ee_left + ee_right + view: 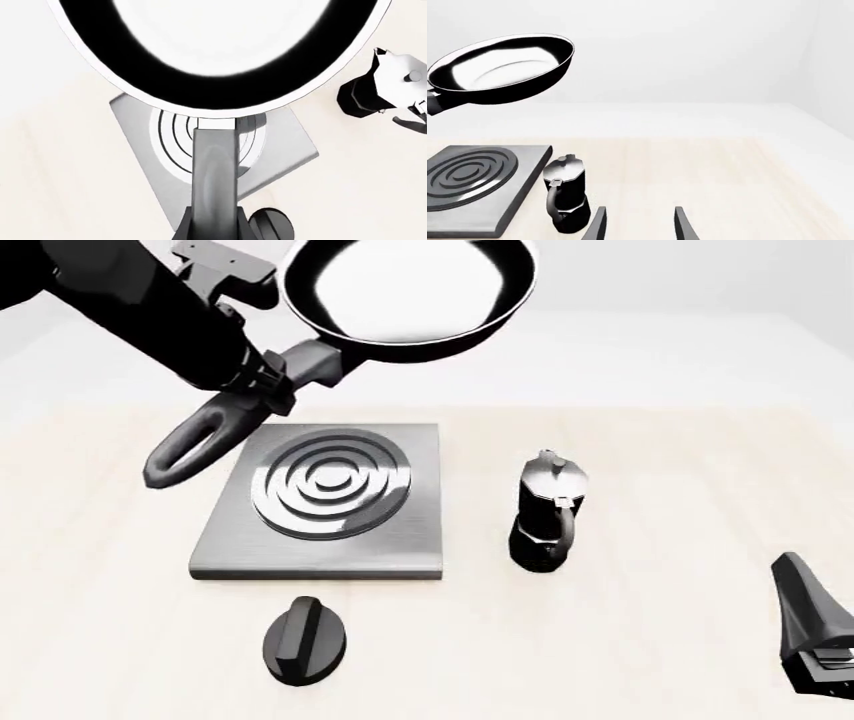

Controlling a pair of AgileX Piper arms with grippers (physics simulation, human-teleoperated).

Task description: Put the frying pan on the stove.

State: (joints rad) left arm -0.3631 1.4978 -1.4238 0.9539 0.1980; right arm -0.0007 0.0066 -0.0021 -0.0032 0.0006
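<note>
We hold the frying pan [407,290] by its handle in our left gripper [267,380], jaws pinched on it, high above the stove [320,500], so lowering it remains. Our right gripper [639,225] idles, jaws spread. We count one pan, one stove, one moka pot [545,512], one knob [304,640].

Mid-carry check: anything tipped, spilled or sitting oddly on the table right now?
Nothing stands out. The frying pan hangs roughly level above the stove, held by the left gripper. The moka pot stands upright; the knob lies flat.
</note>
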